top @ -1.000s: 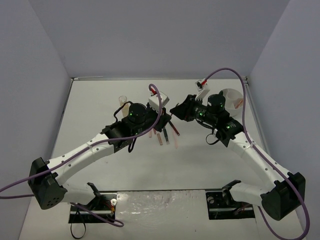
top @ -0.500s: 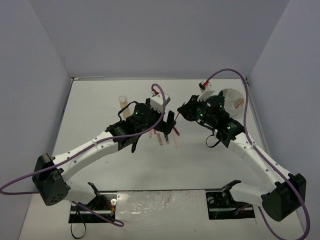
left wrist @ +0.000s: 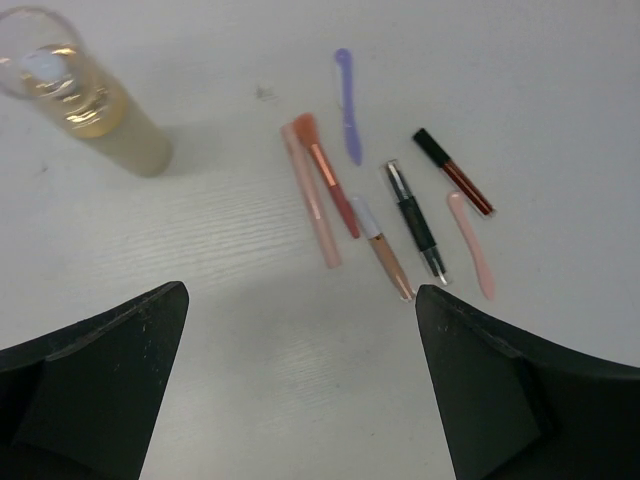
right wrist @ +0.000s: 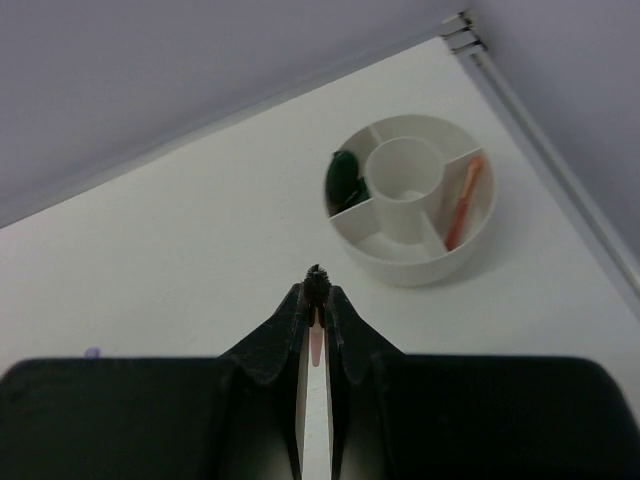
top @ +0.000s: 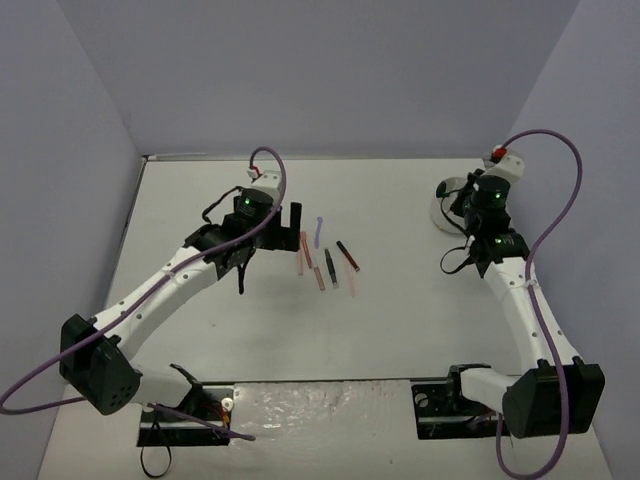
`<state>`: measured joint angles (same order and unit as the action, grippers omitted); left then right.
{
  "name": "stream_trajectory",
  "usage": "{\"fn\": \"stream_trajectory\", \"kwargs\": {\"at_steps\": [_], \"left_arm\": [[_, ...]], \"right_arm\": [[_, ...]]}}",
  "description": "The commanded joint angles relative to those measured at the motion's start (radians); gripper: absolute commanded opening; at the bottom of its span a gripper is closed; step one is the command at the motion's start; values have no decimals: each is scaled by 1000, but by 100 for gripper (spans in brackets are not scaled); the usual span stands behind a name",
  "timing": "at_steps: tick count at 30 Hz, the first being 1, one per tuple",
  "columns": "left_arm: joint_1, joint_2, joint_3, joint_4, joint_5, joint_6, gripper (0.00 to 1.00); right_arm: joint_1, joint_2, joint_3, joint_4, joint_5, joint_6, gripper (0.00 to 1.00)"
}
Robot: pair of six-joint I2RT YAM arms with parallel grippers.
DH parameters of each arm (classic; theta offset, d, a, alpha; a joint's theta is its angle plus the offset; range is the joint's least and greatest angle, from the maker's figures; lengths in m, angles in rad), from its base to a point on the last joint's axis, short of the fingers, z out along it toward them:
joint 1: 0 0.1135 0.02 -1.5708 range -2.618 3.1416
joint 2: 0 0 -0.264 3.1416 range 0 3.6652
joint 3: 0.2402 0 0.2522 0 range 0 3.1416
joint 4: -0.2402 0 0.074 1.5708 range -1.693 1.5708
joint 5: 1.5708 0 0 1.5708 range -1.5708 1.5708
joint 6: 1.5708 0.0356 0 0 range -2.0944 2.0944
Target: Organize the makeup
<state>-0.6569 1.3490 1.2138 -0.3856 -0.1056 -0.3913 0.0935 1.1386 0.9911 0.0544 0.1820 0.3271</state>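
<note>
Pink stick [right wrist: 316, 345] clamped tight in right gripper [right wrist: 316, 300], hanging near white divided bowl [right wrist: 400, 272]. Over to left gripper [left wrist: 300, 295]: spread wide, gripping nothing, hovering above loose sticks [left wrist: 412, 215] on table [left wrist: 550, 80], beige bottle [left wrist: 110, 115] alongside.

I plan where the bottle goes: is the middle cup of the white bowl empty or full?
Empty: the right wrist view shows only bare white floor inside the middle cup of the white bowl.
</note>
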Motion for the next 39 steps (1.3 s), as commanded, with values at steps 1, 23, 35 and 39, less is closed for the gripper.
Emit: {"fn": "stream_trajectory", "kwargs": {"at_steps": [1, 23, 35, 39], "left_arm": [[109, -114, 16, -107, 36, -77, 97], [385, -246, -80, -122, 6, 78, 97], [419, -218, -92, -110, 61, 58, 97], [427, -213, -95, -107, 73, 55, 97]], "right_arm": [[-178, 70, 41, 150, 78, -14, 0], [-344, 534, 288, 301, -110, -40, 0], [-344, 606, 247, 320, -144, -25, 11], [-342, 599, 251, 299, -152, -33, 27]]}}
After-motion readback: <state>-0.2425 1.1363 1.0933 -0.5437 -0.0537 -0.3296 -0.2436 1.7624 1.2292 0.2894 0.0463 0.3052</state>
